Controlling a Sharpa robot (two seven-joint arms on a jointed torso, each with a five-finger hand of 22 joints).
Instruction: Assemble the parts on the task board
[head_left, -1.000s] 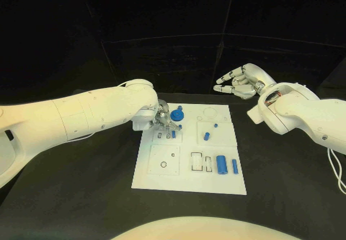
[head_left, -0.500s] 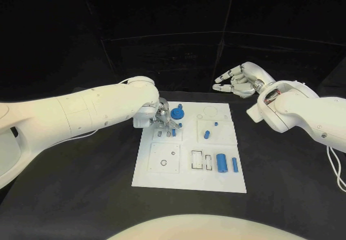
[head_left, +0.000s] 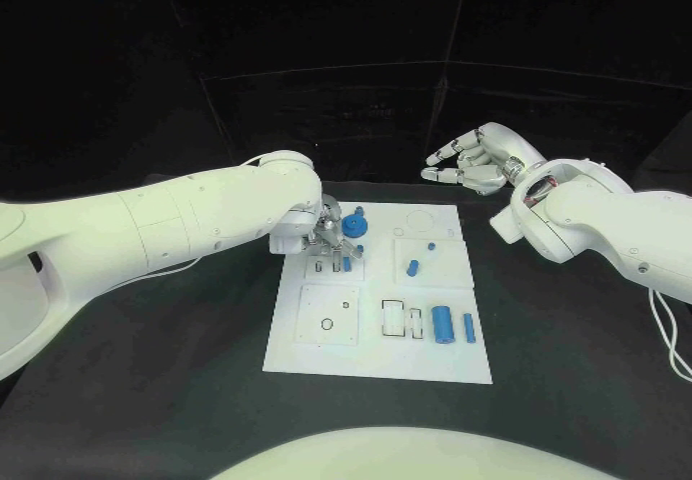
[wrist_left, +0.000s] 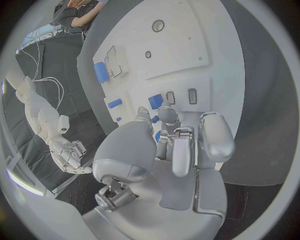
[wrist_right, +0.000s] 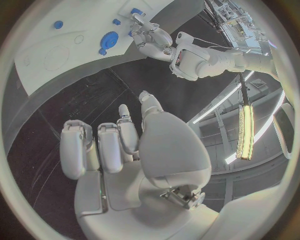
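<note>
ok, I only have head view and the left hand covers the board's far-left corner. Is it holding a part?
Observer: Left wrist view shows a sliver of blue between the left hand's fingers. I can't tell if it is gripped.
Operator: What's at the fingertips?
Observer: Two small rectangular slots in the task board, with a blue part beside them.
Operator: Right hand empty?
Observer: Yes. Right wrist view shows the right hand holding nothing, over the black table.

black table (head_left: 173, 400), dark backdrop
</note>
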